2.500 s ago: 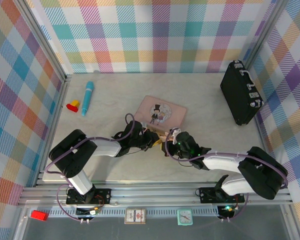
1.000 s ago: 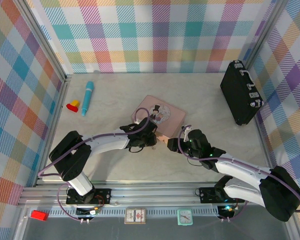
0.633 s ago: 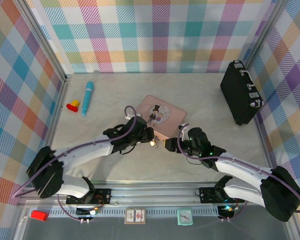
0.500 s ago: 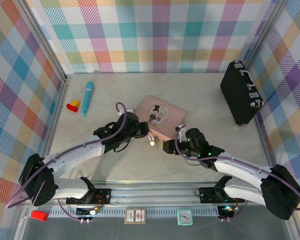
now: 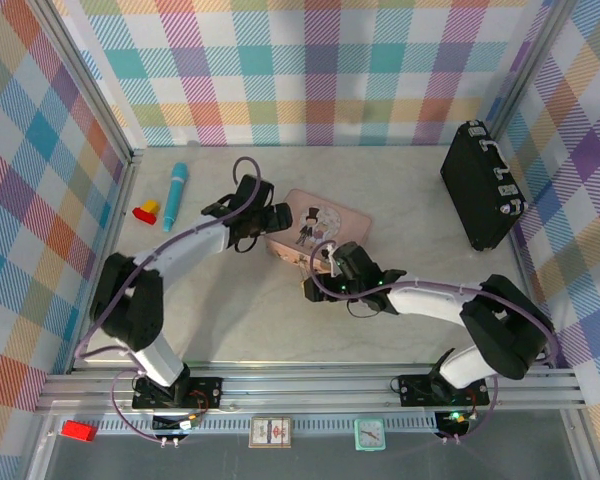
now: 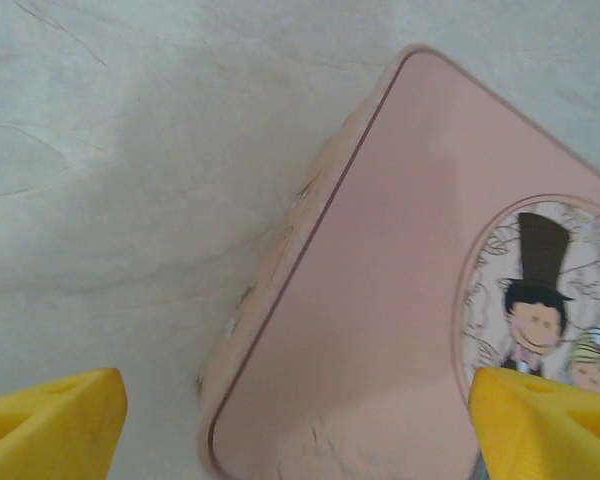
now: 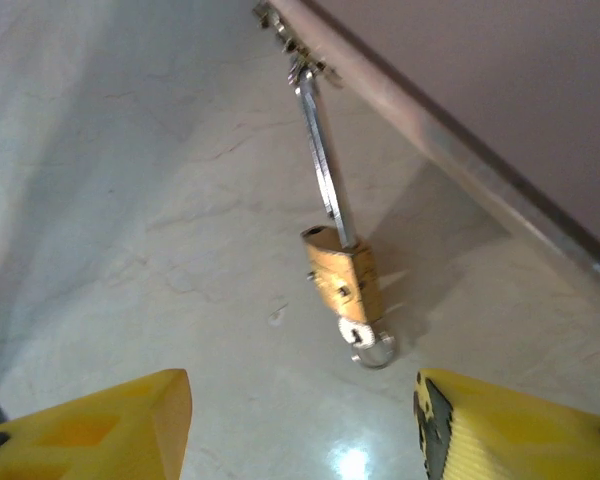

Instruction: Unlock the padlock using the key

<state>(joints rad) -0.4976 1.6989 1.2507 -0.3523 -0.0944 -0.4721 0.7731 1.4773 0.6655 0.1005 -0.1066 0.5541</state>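
Right-wrist view: the right gripper (image 7: 300, 425) is spread, its two yellow fingertips (image 7: 90, 420) standing well apart with only bare, pale marbled table (image 7: 130, 200) between them; it holds nothing. The small brass-tan metal padlock (image 7: 345, 285) lies flat on the table at about 12 o'clock from the gap between the fingers, a shade toward 1 o'clock, near but not touching either fingertip. The thin grey metal shackle (image 7: 320, 165) runs on from the padlock's far end, and the key's blade appears to be seated in the body. Padlock and key together form one long axis running roughly from 12 to 6 o'clock, leaning slightly toward 11 and 5. The silver shackle is at the far end, against the near edge of the pink rectangular tin (image 7: 460, 90), and the key's head is at the near end, toward the gripper. Whether the shackle has sprung free cannot be told.

Left-wrist view: the left gripper (image 6: 295, 430) is likewise spread and empty, straddling a rounded corner of the tin's lid.

Judgement: the right arm is the nearer to the lock. Because the axis points almost straight into its open jaws, the fingers would close across the padlock's narrow body, leaving the shackle exposed at 12 o'clock.
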